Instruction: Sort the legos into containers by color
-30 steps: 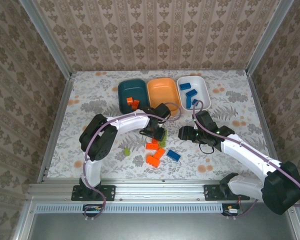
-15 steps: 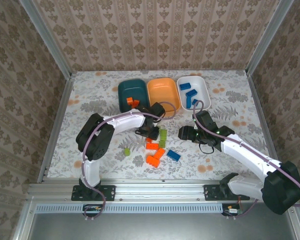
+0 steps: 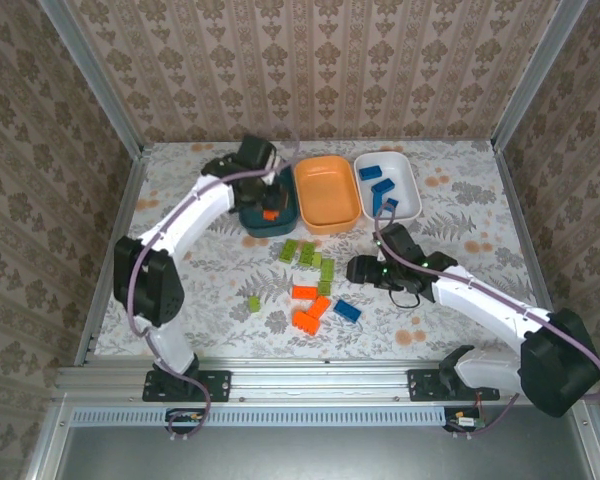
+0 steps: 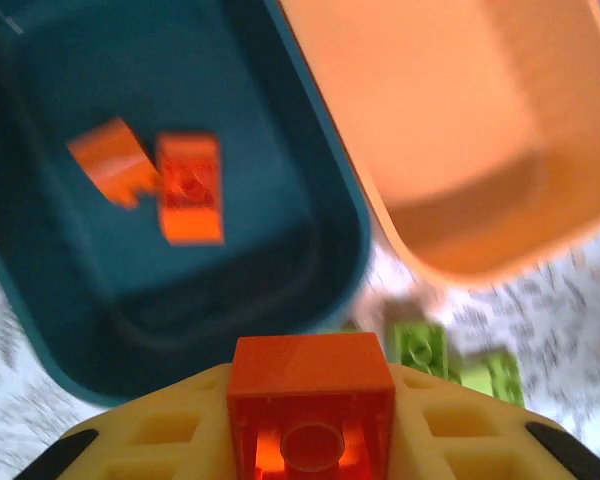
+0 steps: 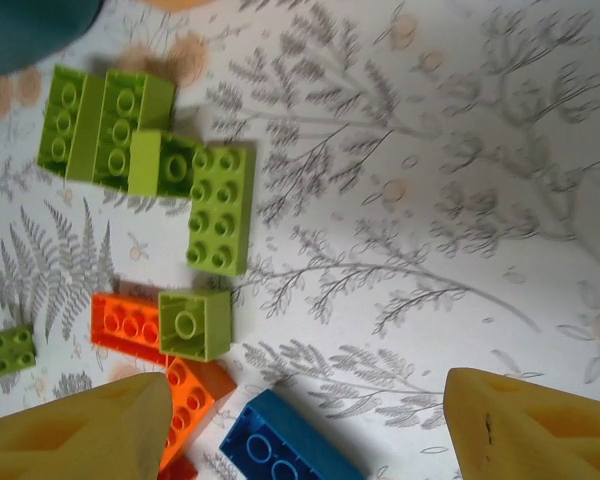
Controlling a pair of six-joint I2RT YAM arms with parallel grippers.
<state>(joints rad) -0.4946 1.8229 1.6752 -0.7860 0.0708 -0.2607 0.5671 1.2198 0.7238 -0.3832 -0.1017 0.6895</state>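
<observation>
Start at the left. Your left pincer (image 4: pixel 310 445) is closed tight on an orange brick (image 4: pixel 310 385) and hangs over the teal bin (image 4: pixel 80 300), which stands at 11 o'clock from the loose pile in the overhead view. Two orange bricks (image 4: pixel 165 180) already lie on that bin's floor, so this looks like the right home for the one you carry. In the wrist view the held brick sits at 6 o'clock, over the bin's near wall, with open floor toward 12 o'clock. I would nudge toward 12 before letting go, so the brick lands on the floor and not on the rim. Release low and open only a little. Mind the bin's 3 o'clock side, where the orange bin (image 3: pixel 325 190) sits touching or nearly touching it. A bounce there would put the brick in the wrong bin.

Right of that, the white bin (image 3: pixel 408 180) holds the blue bricks (image 3: pixel 382 186).

Your right pincer (image 5: pixel 305 395) has its jaws wide apart and grips nothing. It hovers above the pile on the surface (image 5: pixel 430 200), with a blue brick (image 5: pixel 285 440) at 6 o'clock between the fingers. Green bricks (image 5: pixel 120 125) cluster at 10 o'clock. Hold it there until the left arm clears.
</observation>
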